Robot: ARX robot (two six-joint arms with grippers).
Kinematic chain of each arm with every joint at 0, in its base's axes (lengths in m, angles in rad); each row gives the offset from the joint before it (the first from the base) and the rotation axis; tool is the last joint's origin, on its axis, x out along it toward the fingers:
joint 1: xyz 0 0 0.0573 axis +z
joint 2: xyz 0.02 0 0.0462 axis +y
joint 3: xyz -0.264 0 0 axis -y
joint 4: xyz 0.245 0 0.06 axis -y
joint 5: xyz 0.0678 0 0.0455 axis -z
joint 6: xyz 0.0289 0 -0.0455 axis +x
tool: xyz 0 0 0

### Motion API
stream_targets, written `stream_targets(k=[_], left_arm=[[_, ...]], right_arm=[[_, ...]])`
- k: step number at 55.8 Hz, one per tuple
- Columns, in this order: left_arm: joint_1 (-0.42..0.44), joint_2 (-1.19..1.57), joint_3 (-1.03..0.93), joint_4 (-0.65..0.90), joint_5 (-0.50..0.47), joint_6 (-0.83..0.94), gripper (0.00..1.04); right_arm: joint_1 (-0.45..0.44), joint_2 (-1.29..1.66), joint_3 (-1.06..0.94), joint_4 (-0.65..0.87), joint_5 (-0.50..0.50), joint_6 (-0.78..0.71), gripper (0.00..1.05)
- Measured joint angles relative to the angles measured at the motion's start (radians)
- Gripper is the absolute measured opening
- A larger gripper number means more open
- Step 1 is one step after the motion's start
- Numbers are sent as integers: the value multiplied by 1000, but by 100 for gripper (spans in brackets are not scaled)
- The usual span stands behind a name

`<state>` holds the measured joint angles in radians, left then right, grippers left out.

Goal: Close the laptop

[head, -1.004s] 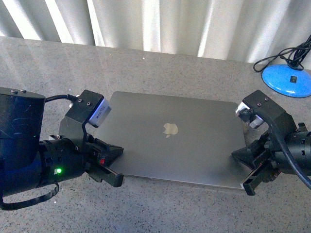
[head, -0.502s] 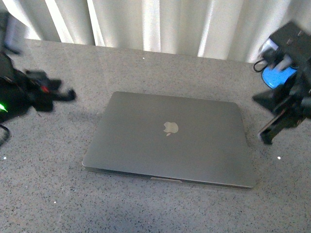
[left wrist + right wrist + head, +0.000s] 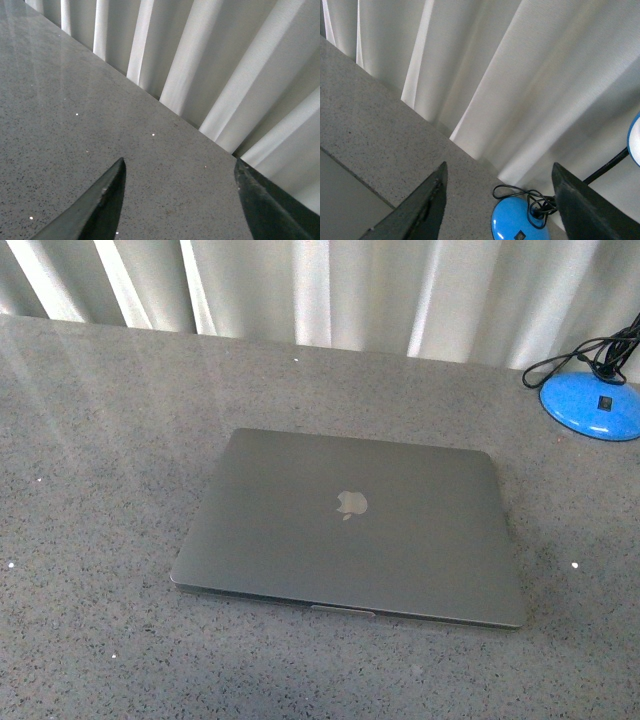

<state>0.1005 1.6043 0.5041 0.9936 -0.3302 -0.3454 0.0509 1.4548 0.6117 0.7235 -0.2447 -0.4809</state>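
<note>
The laptop (image 3: 350, 525) lies flat on the grey speckled table (image 3: 100, 440) with its space-grey lid down and the apple logo (image 3: 351, 504) facing up. Neither arm shows in the front view. My left gripper (image 3: 180, 165) is open and empty, raised over bare tabletop near the curtain. My right gripper (image 3: 497, 170) is open and empty, held high; a corner of the laptop (image 3: 340, 200) shows at the edge of the right wrist view.
A blue round lamp base (image 3: 590, 406) with a coiled black cable (image 3: 580, 358) stands at the back right; it also shows in the right wrist view (image 3: 517, 222). A white pleated curtain (image 3: 320, 290) hangs along the table's far edge.
Both arms have drawn back from the laptop's sides, lifted outward and left the front view. The laptop lies shut and has not shifted.
</note>
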Motion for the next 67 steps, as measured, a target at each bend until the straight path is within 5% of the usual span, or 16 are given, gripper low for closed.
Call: stream_targets(k=[7,11,15,19,37,42,67], left_arm=[[2,0,0,0,-3,-2,87],[25,7,-34,100,201,79,81],[29,-11,-95,174,384,194,68],[19,-56,-146,179,438,260,57],[-25,-299,-327,119,401,328,3],[-40,-360,-358,90,375,335,4],[-100,-700,-465,-144,330,338,4]], right_arm=[[-2,0,0,0,0,7,82],[3,2,-5,15,29,34,90],[18,-2,-61,148,213,161,79],[17,-37,-133,206,292,308,67],[-45,-232,-348,225,243,452,14],[-48,-286,-389,216,243,454,0],[-48,-513,-552,157,243,463,1]])
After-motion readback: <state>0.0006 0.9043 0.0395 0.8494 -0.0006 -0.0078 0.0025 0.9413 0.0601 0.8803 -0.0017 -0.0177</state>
